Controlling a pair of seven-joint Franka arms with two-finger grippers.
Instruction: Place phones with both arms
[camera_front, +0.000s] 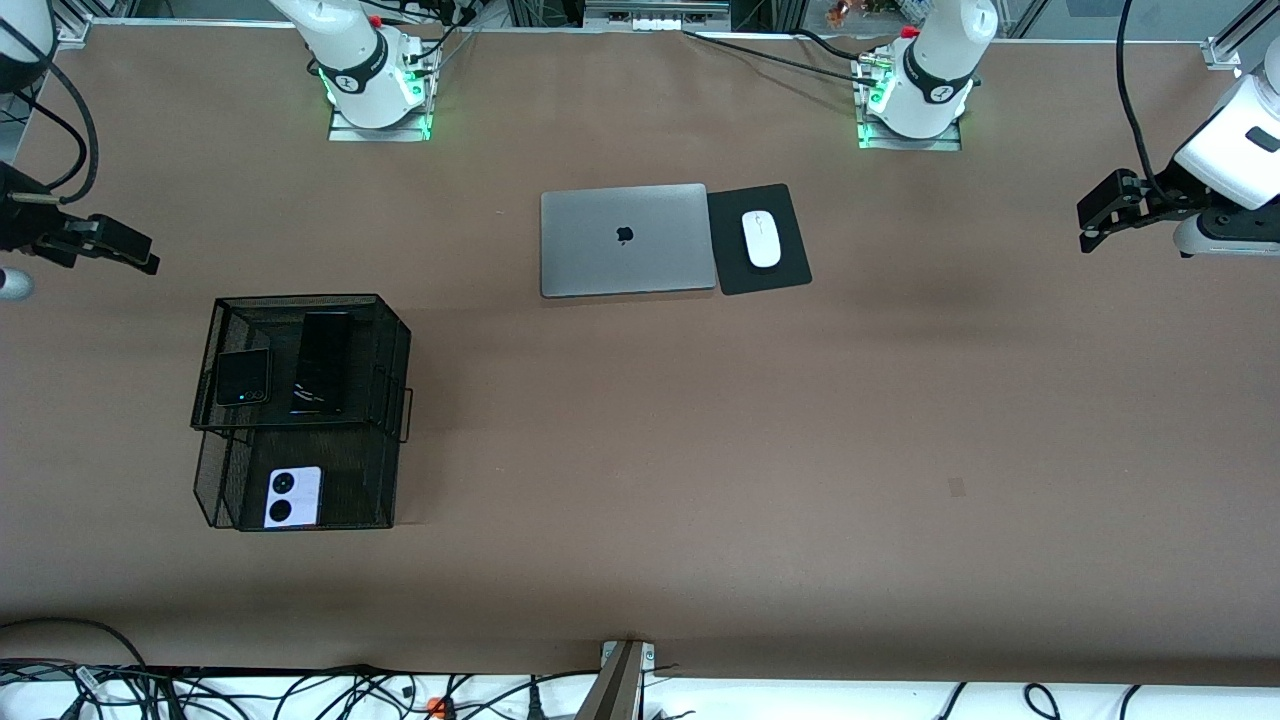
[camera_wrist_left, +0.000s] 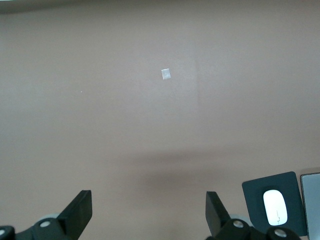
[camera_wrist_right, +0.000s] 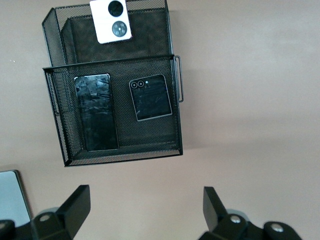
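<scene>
Black wire mesh makes up the two-tier basket (camera_front: 300, 410) that stands near the table edge at the right arm's end, and all three phones in sight lie in it: a long black phone (camera_front: 322, 362) and a small dark square phone (camera_front: 243, 377) side by side on the upper tier, and a white phone (camera_front: 293, 497) with two round lenses on the lower tier, which juts out toward the front camera. The phones thus already lie stowed, which fits a placing that is done as well as a basket waiting to be emptied (one moment cannot settle which). Whichever holds, any reach into the upper tier should come straight down between the mesh walls, since the two phones there lie close together. The right gripper (camera_wrist_right: 145, 210) hangs over bare table at that end, beside the basket, fingers spread and holding nothing; the left gripper (camera_wrist_left: 149, 212) hangs over bare table at the left arm's edge, likewise spread and unladen. A closed laptop (camera_front: 624, 240) and a mouse (camera_front: 761, 239) on its pad (camera_front: 790, 275) lie mid-table toward the bases.
</scene>
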